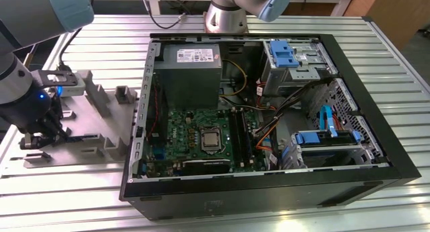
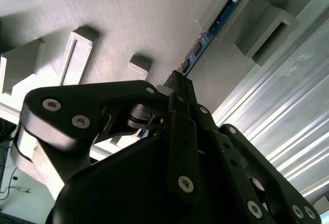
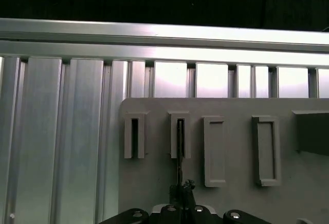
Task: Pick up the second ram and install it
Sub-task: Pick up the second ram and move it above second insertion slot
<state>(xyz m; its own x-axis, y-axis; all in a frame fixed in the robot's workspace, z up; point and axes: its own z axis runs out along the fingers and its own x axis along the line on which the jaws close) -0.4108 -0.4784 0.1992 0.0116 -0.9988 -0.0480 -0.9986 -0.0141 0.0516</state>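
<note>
2nd ram [image 2: 211, 32]: thin blue stick, on edge in grey holder [image 2: 128, 18] slot.

We note the table [image 1: 396, 81] is ribbed bare aluminium, bright and reflective along its ridges. The holder [image 2: 128, 18] is matt grey plastic with a fine grainy surface. The hand [image 3: 181, 189] is black with a smooth, dull sheen, and its screw heads [image 2: 185, 184] are bright metal. The second ram [image 2: 213, 28] shows a glossy blue-green board edge. The computer case [image 1: 269, 191] is matt black outside and bare grey sheet metal inside. The power-supply box [image 1: 191, 76] is dull grey metal, the drive brackets [image 1: 281, 53] are smooth bright blue plastic, and the motherboard [image 1: 188, 126] is a green lacquered board.
</note>
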